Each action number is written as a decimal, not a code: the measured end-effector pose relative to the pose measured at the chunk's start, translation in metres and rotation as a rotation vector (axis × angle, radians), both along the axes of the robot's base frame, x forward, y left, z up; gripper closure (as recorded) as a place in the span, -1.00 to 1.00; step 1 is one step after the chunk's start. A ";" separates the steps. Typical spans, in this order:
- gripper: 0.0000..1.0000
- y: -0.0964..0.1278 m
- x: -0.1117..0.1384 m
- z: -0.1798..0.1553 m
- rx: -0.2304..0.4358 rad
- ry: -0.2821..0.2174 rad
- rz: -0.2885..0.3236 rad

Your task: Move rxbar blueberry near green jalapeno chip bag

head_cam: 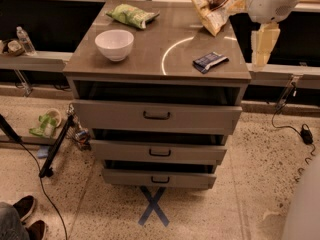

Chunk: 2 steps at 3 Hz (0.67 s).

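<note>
Not begun, I judge: rxbar blueberry (210,61) lies front-right on the worktop (165,39), well apart from green jalapeno chip bag (132,15) back-left. The hand (263,46) hangs beyond the right edge, open.

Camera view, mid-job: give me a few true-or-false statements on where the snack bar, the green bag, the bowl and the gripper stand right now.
1. The small flat dark navy-blue rxbar blueberry wrapper lies near the front right of the grey cabinet top. True.
2. The crumpled light-green jalapeno chip bag lies touching the bar. False: it lies at the back left, well apart from the bar.
3. The gripper grips the bar. False: it hangs past the top's right edge, apart from the bar.
4. The round white bowl stands in front of the green bag. True.
</note>
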<state>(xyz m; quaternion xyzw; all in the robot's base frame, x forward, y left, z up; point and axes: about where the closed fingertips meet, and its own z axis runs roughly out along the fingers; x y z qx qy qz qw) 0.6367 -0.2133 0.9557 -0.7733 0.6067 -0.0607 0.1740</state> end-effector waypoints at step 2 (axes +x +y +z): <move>-1.00 0.021 0.044 -0.045 -0.119 0.033 0.194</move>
